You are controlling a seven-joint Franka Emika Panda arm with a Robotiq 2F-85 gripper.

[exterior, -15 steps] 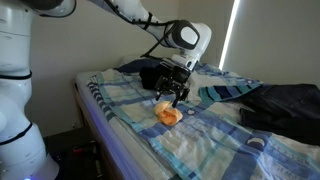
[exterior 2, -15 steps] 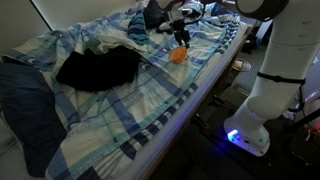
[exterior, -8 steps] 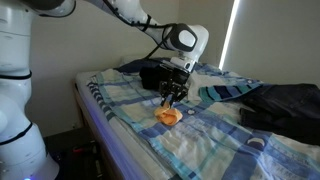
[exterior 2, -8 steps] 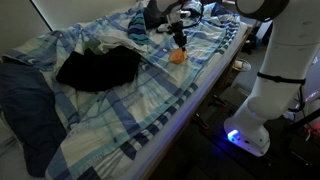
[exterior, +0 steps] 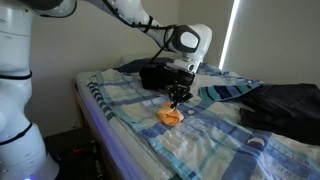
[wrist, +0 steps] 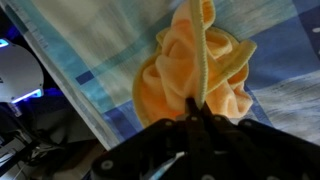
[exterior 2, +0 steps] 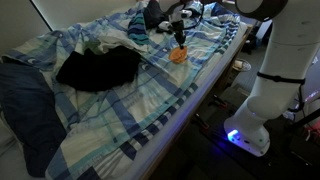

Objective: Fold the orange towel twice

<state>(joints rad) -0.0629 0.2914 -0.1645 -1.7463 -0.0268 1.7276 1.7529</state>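
Note:
The orange towel point(exterior: 169, 117) lies crumpled in a small heap on the plaid bedsheet point(exterior: 120, 100), near the bed's side edge in both exterior views; the towel point(exterior 2: 177, 57) shows as a small orange lump. My gripper point(exterior: 177, 101) hangs straight above it, fingers pointing down. In the wrist view the towel point(wrist: 185, 75) fills the middle of the picture, and my gripper point(wrist: 198, 108) is shut on a raised hem that runs up from the heap between the jaws. The rest of the cloth bunches around the pinched fold.
Dark clothes point(exterior 2: 98, 68) lie in a pile on the middle of the bed, and more dark cloth point(exterior: 285, 105) lies beyond the towel. A dark bundle point(exterior: 150, 72) sits just behind the gripper. The bed's edge point(exterior 2: 205, 85) drops off beside the towel.
The jaws, spread wide a second ago, have come together on the towel's raised fold. The gripper has dropped slightly toward the heap. The towel stays in place.

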